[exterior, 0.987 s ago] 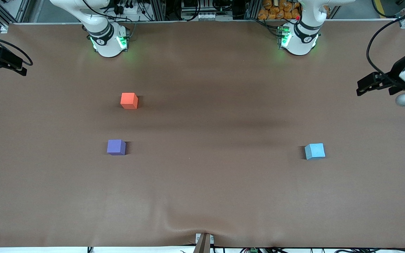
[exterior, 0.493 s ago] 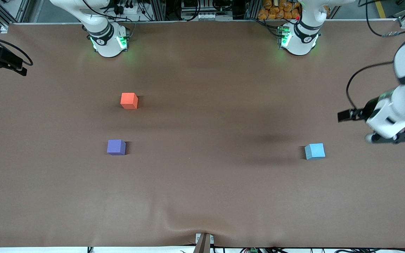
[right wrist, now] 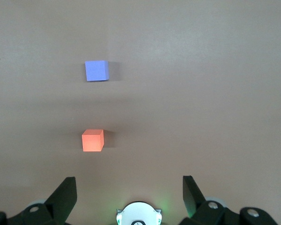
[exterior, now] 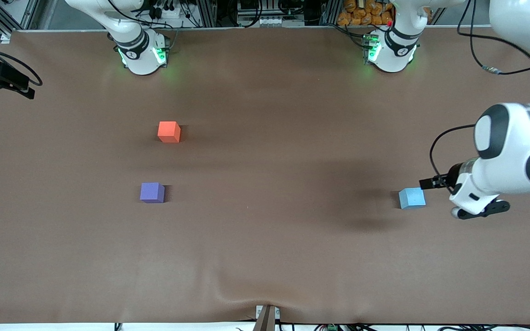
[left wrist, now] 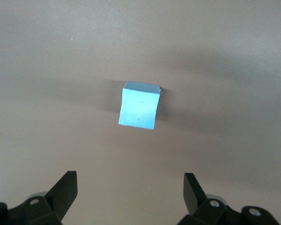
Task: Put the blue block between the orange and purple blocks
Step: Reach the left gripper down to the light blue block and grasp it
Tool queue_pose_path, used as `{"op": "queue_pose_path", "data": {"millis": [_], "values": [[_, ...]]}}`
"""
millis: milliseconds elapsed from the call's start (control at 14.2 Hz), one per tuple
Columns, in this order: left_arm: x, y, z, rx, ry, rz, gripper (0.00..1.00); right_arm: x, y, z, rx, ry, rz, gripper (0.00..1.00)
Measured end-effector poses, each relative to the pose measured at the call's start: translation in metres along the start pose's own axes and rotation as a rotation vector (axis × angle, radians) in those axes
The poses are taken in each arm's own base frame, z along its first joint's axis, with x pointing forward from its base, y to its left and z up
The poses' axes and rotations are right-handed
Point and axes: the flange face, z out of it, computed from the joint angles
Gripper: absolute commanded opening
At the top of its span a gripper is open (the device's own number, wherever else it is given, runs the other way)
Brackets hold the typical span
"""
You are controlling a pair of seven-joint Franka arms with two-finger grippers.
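A: Blue block point(exterior: 412, 198)?
B: Sat on the worktop point(exterior: 265, 257) toward the left arm's end, untouched. Left gripper point(left wrist: 130, 190) hung just beside it, fingers point(left wrist: 65, 187) apart, empty.
A: Others?
B: Purple block point(exterior: 152, 192) near the right arm's end, orange block point(exterior: 169, 131) farther back. Right gripper point(right wrist: 129, 190) waited at that worktop edge, fingers apart.

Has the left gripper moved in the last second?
Yes. The left gripper has come down toward the table, right beside the blue block, which stayed put.

Left gripper point(exterior: 430, 183) perhaps partly hidden.
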Motion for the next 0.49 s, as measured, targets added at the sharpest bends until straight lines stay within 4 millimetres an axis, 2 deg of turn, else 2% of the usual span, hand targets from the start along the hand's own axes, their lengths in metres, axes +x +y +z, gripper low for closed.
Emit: {"op": "queue_pose_path", "data": {"millis": [493], "values": [[0.005,-0.002,0.079,0.027,0.109,0.03,1.0,0.0,0.001,0.0,0.001,-0.001,0.001,1.0]]}}
